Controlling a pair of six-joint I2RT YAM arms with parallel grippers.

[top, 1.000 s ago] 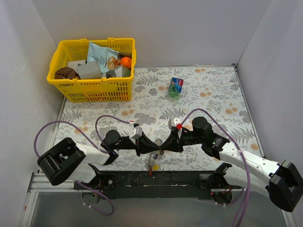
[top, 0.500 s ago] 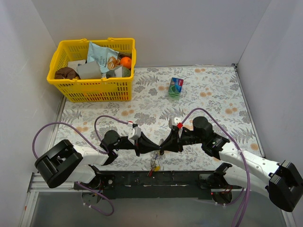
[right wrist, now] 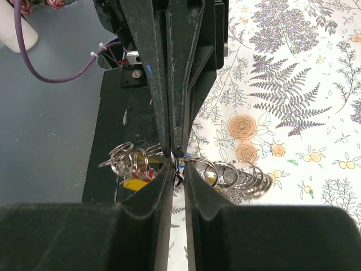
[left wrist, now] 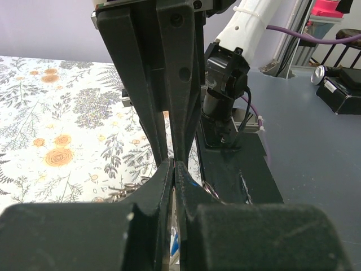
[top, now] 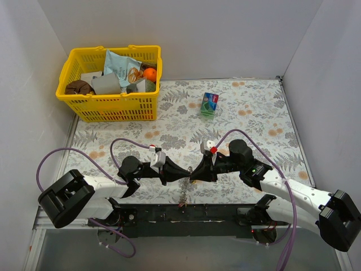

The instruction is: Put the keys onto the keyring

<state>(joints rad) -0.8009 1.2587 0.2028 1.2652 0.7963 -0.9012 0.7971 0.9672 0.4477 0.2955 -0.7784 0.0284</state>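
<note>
My two grippers meet tip to tip above the table's near edge. The left gripper and the right gripper are both shut on the thin metal keyring, seen edge-on between them. Several small split rings are threaded along it on both sides of the right fingertips. The keys hang in a bunch below the grippers. A yellow tag and a red tag show beside it. A blue tag shows between the left fingers.
A yellow basket full of goods stands at the far left. A small green-blue box lies at the far middle. The black base rail runs under the hanging keys. White walls close in both sides.
The left arm's wrist has drawn back slightly to the left. The hanging key bunch has shifted a little. Both grippers stay closed at the same meeting point.
</note>
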